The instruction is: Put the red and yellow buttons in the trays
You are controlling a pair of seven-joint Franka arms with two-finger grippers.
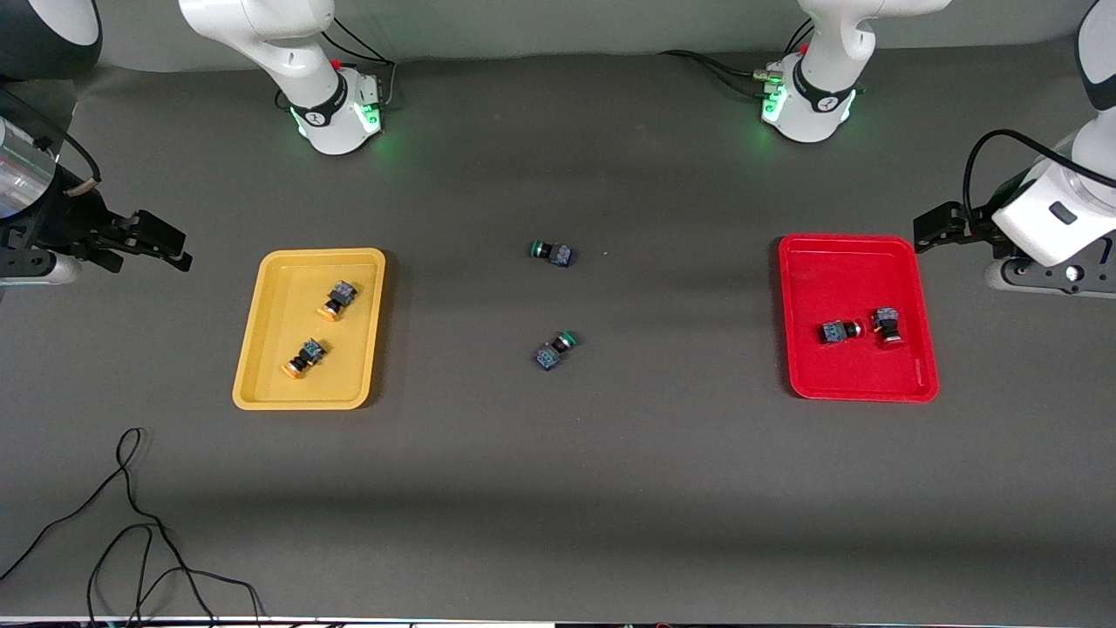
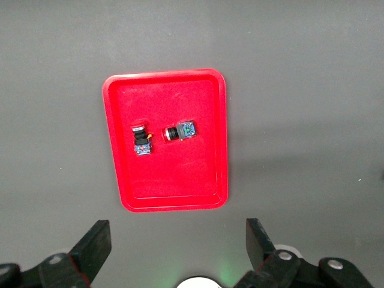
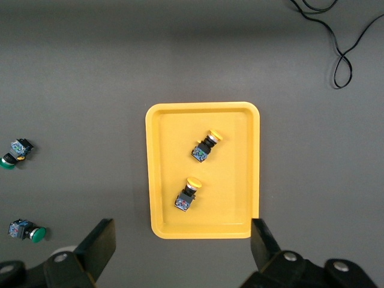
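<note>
Two yellow-capped buttons [image 1: 338, 299] [image 1: 303, 358] lie in the yellow tray [image 1: 261, 331] toward the right arm's end of the table. Two red-capped buttons [image 1: 839, 331] [image 1: 888, 325] lie in the red tray [image 1: 837, 279] toward the left arm's end. My right gripper [image 1: 179, 249] hangs open and empty in the air, outside the yellow tray; its wrist view shows that tray [image 3: 234, 120] and both buttons [image 3: 206, 146] [image 3: 188, 195]. My left gripper [image 1: 926, 231] hangs open and empty in the air, outside the red tray [image 2: 192, 102], which holds its buttons [image 2: 142, 141] [image 2: 180, 131].
Two green-capped buttons [image 1: 552, 253] [image 1: 555, 349] lie on the dark mat mid-table between the trays, one nearer the front camera. A black cable [image 1: 131, 523] loops on the mat near the front edge at the right arm's end. The arm bases [image 1: 340, 113] [image 1: 806, 109] stand along the back.
</note>
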